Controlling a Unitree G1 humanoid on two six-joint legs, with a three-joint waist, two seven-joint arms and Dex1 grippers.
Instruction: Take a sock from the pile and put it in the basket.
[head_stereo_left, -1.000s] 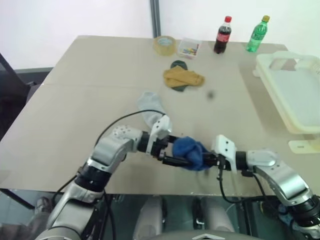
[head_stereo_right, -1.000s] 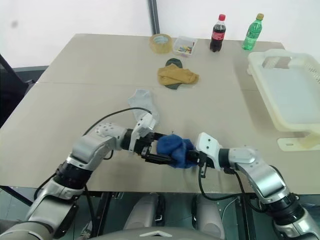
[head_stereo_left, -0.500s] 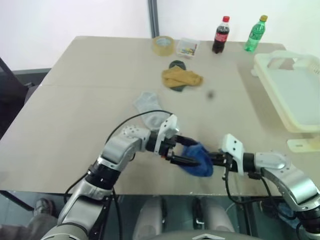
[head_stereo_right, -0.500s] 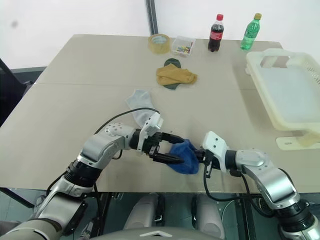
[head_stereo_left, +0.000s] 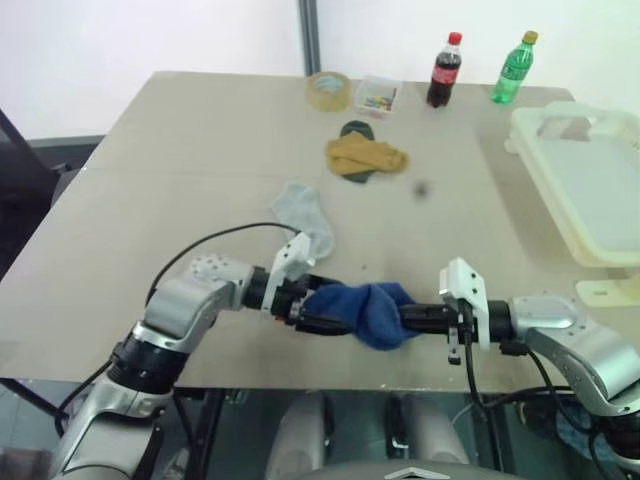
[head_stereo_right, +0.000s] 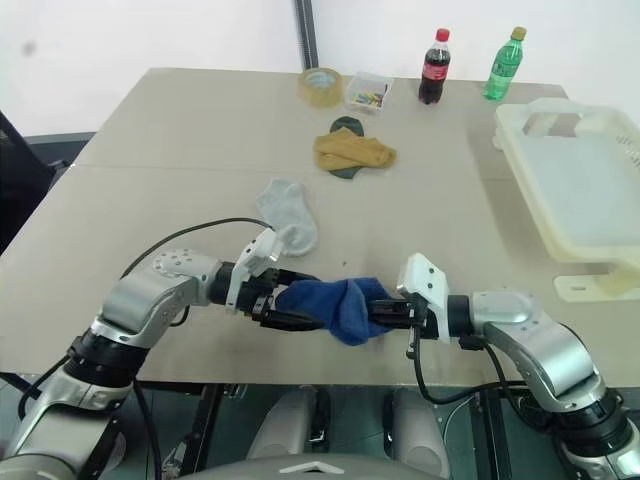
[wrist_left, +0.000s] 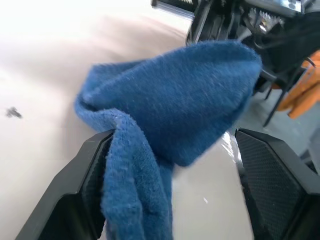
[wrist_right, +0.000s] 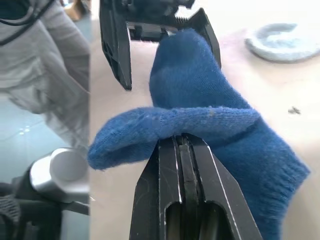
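A royal blue sock (head_stereo_left: 372, 308) hangs above the table's near edge between my two grippers. My right gripper (wrist_right: 182, 142) is shut on a fold of it. My left gripper (wrist_left: 175, 145) is open, its fingers (wrist_left: 95, 170) wide apart on either side of the sock's other end, which drapes over one finger. What is left of the pile lies farther back: a mustard yellow sock on a dark green one (head_stereo_left: 366, 156), and a pale grey sock (head_stereo_left: 305, 212) nearer to me. The cream-white basket (head_stereo_left: 548, 190) stands at the table's right side.
Along the far edge stand a tape roll (head_stereo_left: 328, 90), a small clear box (head_stereo_left: 378, 95), a cola bottle (head_stereo_left: 445, 70) and a green bottle (head_stereo_left: 514, 67). A cable loops over the table from my left arm. The table's front edge runs just under both grippers.
My left gripper has drawn away to the left and stays open. The blue sock, bunched before, now stretches between the grippers. The right gripper, still shut on it, has risen slightly.
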